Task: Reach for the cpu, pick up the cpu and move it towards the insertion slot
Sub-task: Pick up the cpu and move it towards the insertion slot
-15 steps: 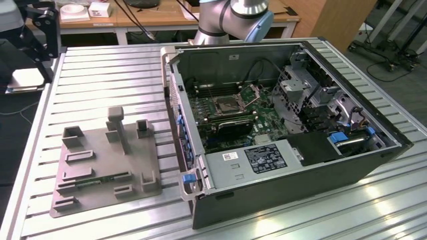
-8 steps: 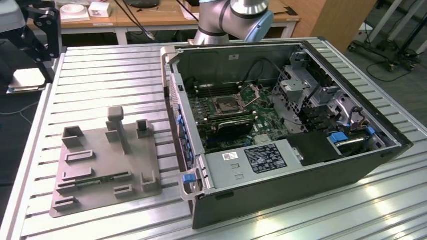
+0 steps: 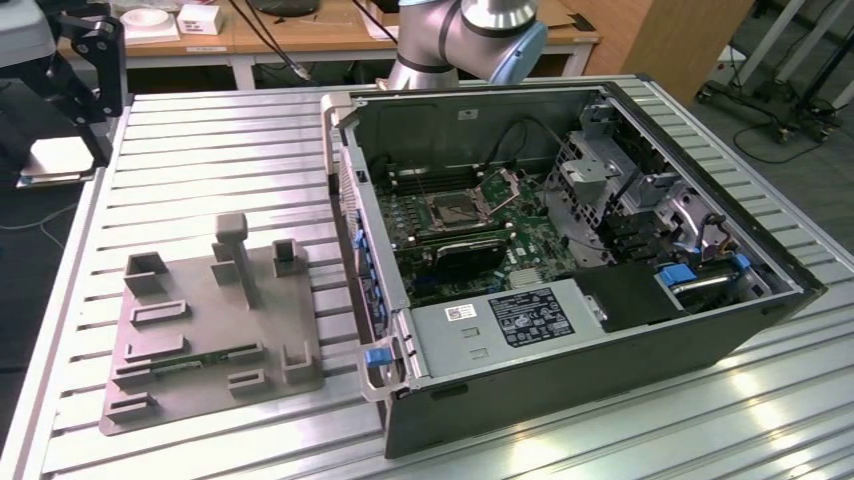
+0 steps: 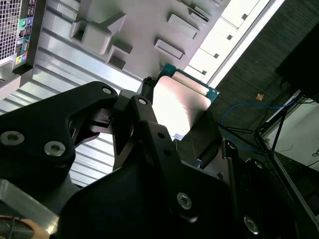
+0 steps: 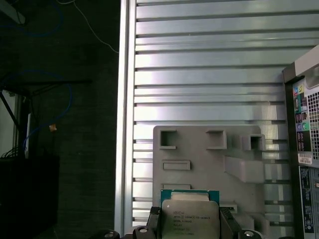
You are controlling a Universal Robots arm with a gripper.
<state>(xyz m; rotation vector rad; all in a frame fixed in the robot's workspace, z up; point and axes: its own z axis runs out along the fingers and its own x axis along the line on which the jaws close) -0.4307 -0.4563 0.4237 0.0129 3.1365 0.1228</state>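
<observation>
My tool (image 5: 189, 228) is pinching the cpu (image 5: 190, 215): one black finger (image 5: 154, 219) presses on each of two opposite edges. The chip's silver-grey metal top and green rim face the camera in the first wrist view. In the second wrist view the cpu (image 4: 180, 105) appears broad face showing and tilted, seated between the black finger links.

Behind the cpu, in both wrist views, lies the grey plastic tray (image 5: 199, 167) with its square and oblong recesses. The cpu is held clear of it, not resting in a recess. The tray sits on the ribbed aluminium table (image 5: 199, 74), near the table edge, beyond which the dark floor (image 5: 60, 99) appears.

In the exterior view the tray is on the exterior view's left, and the open computer case (image 3: 601, 350) lies just beside it on the right. The insertion slot (image 3: 458, 208) is inside the case, on the green board. It is well apart from the tray. My arm (image 3: 467, 40) is at the top left, over the table's left edge.
</observation>
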